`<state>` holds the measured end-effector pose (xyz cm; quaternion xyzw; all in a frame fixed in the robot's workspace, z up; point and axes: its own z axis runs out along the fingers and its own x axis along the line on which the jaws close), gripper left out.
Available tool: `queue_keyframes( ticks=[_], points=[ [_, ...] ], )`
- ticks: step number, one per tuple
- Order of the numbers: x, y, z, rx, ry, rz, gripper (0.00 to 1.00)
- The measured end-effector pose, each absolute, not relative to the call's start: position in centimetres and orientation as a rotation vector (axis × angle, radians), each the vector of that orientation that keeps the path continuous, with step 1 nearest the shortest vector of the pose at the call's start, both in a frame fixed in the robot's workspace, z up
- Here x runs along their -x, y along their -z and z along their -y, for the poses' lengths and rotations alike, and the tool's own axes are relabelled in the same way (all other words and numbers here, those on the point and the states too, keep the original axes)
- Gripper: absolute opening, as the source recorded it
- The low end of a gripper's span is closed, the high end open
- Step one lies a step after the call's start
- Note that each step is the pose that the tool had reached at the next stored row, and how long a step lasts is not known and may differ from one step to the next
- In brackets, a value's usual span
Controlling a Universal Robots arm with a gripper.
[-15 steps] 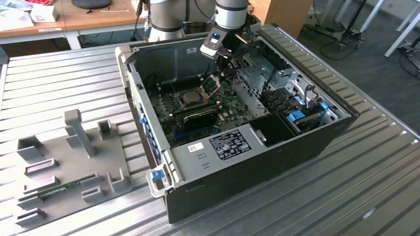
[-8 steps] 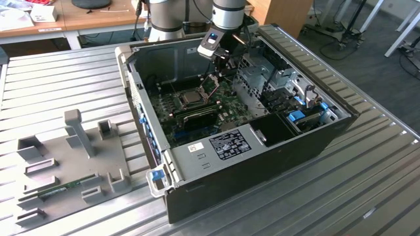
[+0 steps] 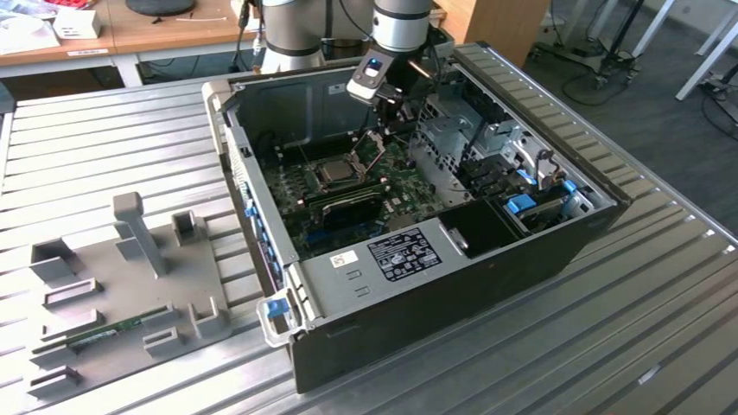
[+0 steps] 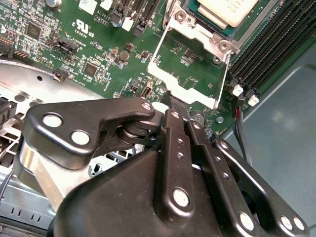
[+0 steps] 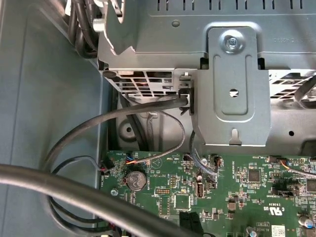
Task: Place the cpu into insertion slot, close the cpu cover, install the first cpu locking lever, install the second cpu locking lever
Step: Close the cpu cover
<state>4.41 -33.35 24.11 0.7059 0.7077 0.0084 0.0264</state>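
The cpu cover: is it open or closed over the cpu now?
Open. In the second wrist view the cpu cover is swung away from the cpu; the green board shows through its window.

A robotics lab or engineering workshop, seen from beside the bench. An industrial robot arm [image 3: 402, 22] (silver tubes, grey joints) stands at the back of a ribbed aluminium worktable [image 3: 645, 294]. On the table lies an opened desktop computer case [image 3: 461, 320], its green motherboard [image 3: 346, 216] bared. Beside it is a grey plastic fixture plate [image 3: 116, 298] with upright part holders. Behind are light wooden desks [image 3: 173, 30] carrying a white box. Towards the exterior view's right, dark equipment stands [image 3: 588, 65] and looping cables sit on a grey floor [image 3: 658, 112].
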Motion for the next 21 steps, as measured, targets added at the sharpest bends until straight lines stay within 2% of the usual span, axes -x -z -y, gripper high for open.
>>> queue_keyframes(
  ticks=[21],
  points=[
    [-3.41,-24.08,33.35,-2.181,-0.026,-2.187,0.10]
  ],
)
